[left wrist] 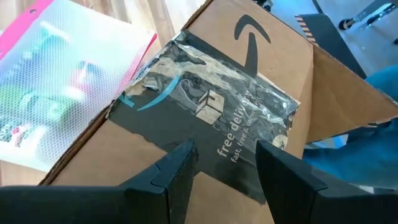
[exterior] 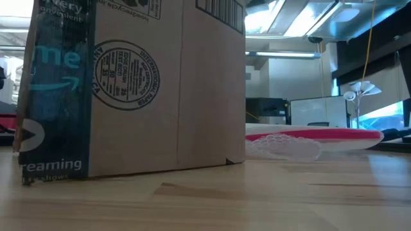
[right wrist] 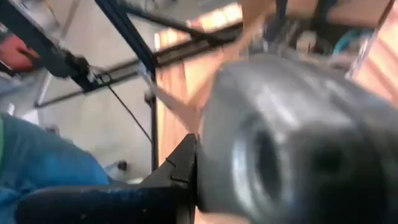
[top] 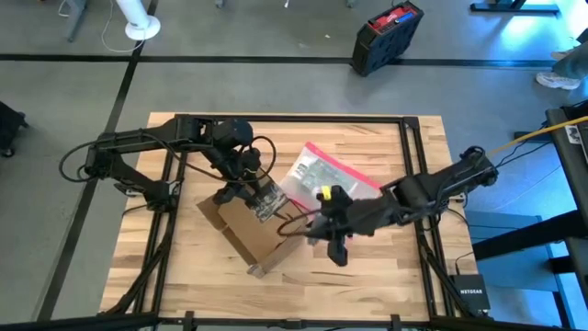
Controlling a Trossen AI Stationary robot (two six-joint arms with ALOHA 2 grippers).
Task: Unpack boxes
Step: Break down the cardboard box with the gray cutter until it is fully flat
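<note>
The brown cardboard box (top: 243, 230) lies on the table's middle, and it fills the left of the low view (exterior: 141, 90). A crumpled black printed tape strip (left wrist: 211, 106) covers its far end (top: 268, 199). My left gripper (top: 250, 191) is open and points down at that strip, one finger on either side of the print (left wrist: 227, 171). My right gripper (top: 336, 250) hovers just right of the box, toward the near edge. A blurred dark rounded shape (right wrist: 292, 137) fills most of its wrist view. My left gripper comes at the box's taped end from above, with its open fingers (left wrist: 180, 171) close over the tape strip. I cannot tell whether they touch it.
A clear pouch with a pink-red edge (top: 326, 175) lies flat just beyond the box, toward the far right (exterior: 308, 138). One box flap (left wrist: 348, 106) stands open. A black and red case (top: 388, 35) sits on the floor beyond the table. Bare wood shows near left (top: 156, 276).
</note>
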